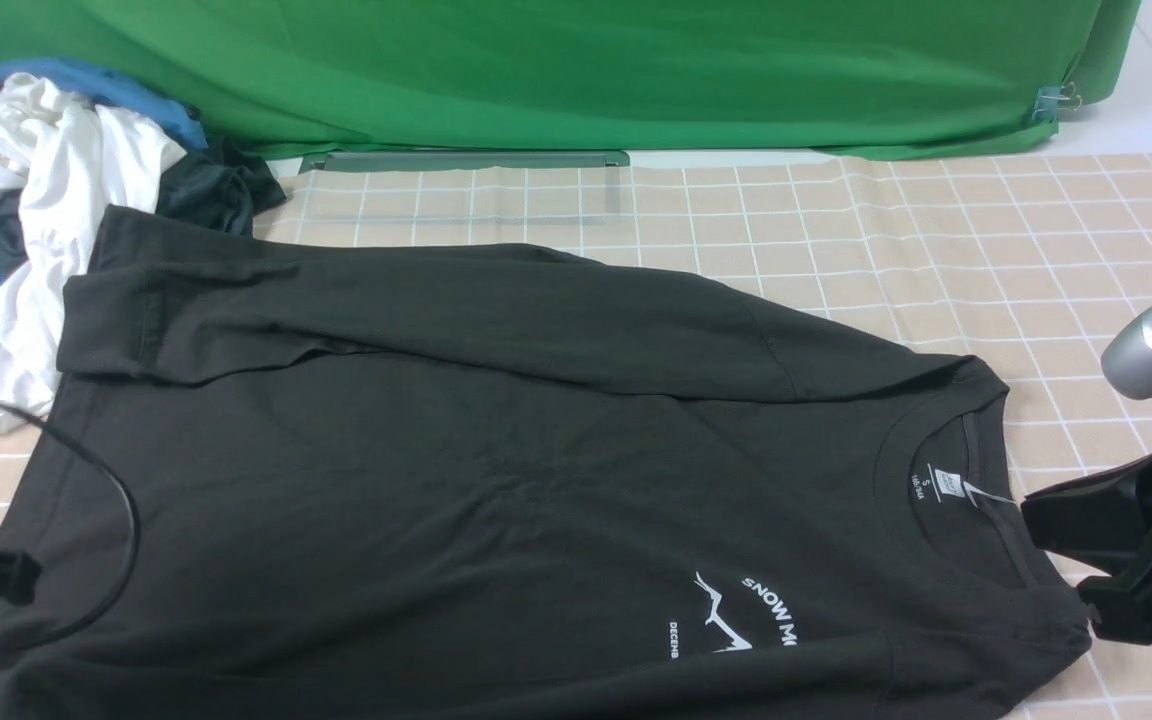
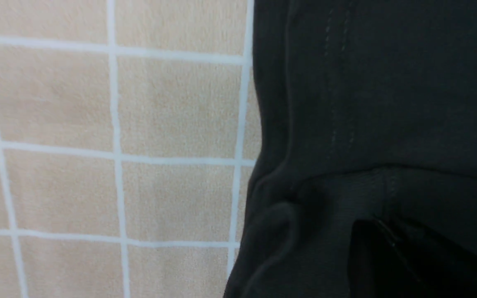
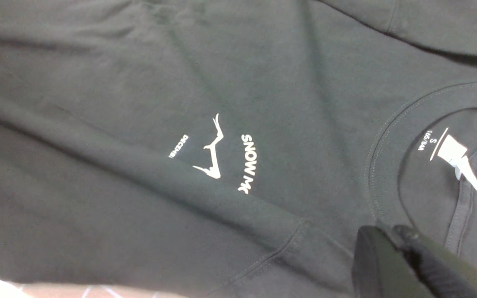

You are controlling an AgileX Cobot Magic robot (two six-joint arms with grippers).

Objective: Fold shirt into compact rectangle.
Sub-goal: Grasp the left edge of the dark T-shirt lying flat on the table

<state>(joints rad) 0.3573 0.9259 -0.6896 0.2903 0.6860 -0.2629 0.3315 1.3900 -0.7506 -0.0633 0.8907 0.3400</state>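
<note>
1. Workpiece. The shirt (image 1: 496,480) lies spread face up on the checked beige table cover (image 1: 936,250). Its crew-neck collar (image 1: 946,430) points toward the robot's right and its hem (image 2: 263,124) toward the robot's left. The far sleeve (image 1: 436,310) is folded inward and lies flat across the upper part of the body panel. The white neck label (image 1: 948,485) shows inside the collar. The white mountain-and-text chest print (image 1: 731,615) sits near the front edge of the garment, close to the collar end.

2. Left end effector. The left gripper (image 2: 383,248) is at the hem end of the shirt, at the near left corner. Its jaws are clenched. In the left wrist view the sleeve fabric bunches and creases at the dark fingers, so the fingers are at the cuff of the folded near sleeve. The hem edge runs straight beside the bare table cover.

3. Right end effector. The right gripper (image 3: 387,244) is at the collar end. Its jaws are slightly open above the shoulder fabric just beside the collar rib, between the neck label and the near sleeve seam (image 3: 288,244).

4. Surroundings. A pile of white and blue garments (image 1: 26,170) lies at the far left, touching the shirt's far hem corner. A green backdrop (image 1: 536,60) hangs behind the table.
</note>
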